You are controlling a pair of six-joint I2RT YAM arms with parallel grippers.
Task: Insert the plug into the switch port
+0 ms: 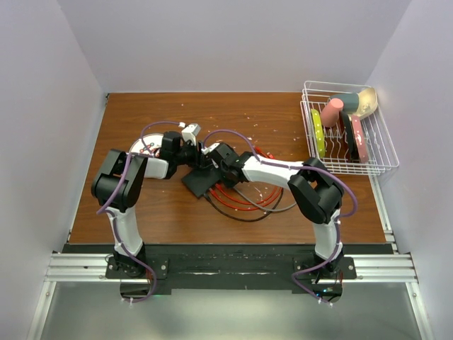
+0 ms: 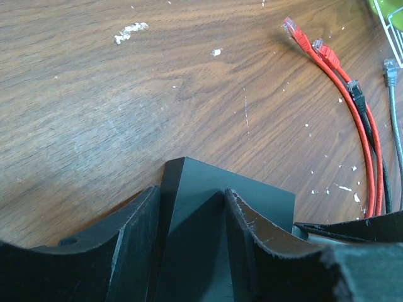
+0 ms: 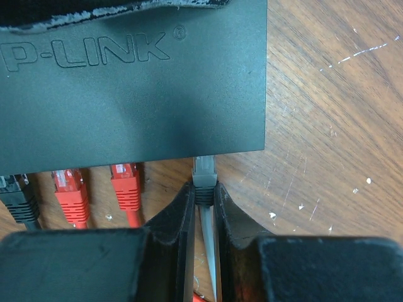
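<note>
The switch (image 1: 200,180) is a flat matte-black box at the table's middle, also showing in the left wrist view (image 2: 264,201) and in the right wrist view (image 3: 138,94), where it bears raised lettering. My left gripper (image 2: 192,192) is closing on one corner of it. My right gripper (image 3: 203,195) is shut on a grey plug (image 3: 204,179). The plug's tip meets the switch's socket edge near its right end. How deep it sits is hidden. In the top view both grippers meet over the switch, the left (image 1: 192,154) and the right (image 1: 214,161).
Two red plugs (image 3: 69,189) and a black one (image 3: 19,201) lie along the same switch edge. Red, black and grey cables coil to the right (image 1: 244,198), with loose ends (image 2: 293,28). A white round plate (image 1: 141,147) lies at the left, and a wire dish rack (image 1: 347,131) stands at the back right.
</note>
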